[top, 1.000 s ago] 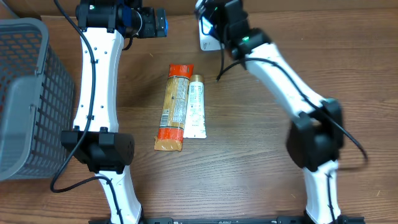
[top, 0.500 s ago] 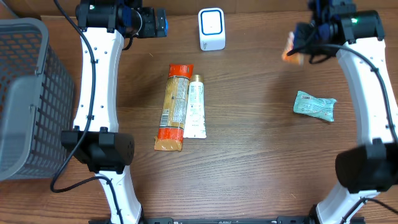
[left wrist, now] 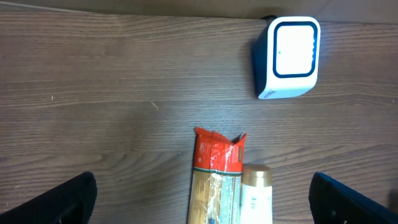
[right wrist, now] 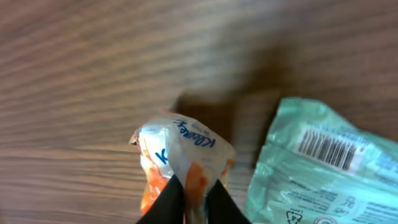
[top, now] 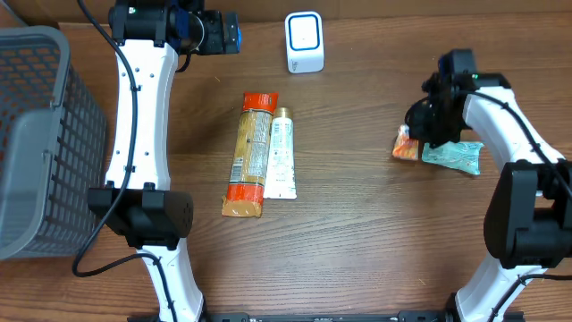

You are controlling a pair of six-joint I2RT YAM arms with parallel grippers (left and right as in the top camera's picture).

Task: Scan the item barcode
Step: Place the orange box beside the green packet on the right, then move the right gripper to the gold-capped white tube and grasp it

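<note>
Right hand on crinkly orange packet

Dark brown wood-grain table top, one: fills every view, grain running left to right, evenly lit, shadows soft. Grey plastic mesh basket, one: stands at the table's left edge, partly cut off. Pale tan strip beyond the far edge: unidentifiable

This was a mock shop checkout in a robotics lab: the white left arm and right arm flanked a wood-grain table. A barcode scanner stood at top centre and a grey shopping basket filled the left edge. Packaged goods lay about: a long red-ended packet, a tube, an orange tissue packet.
</note>
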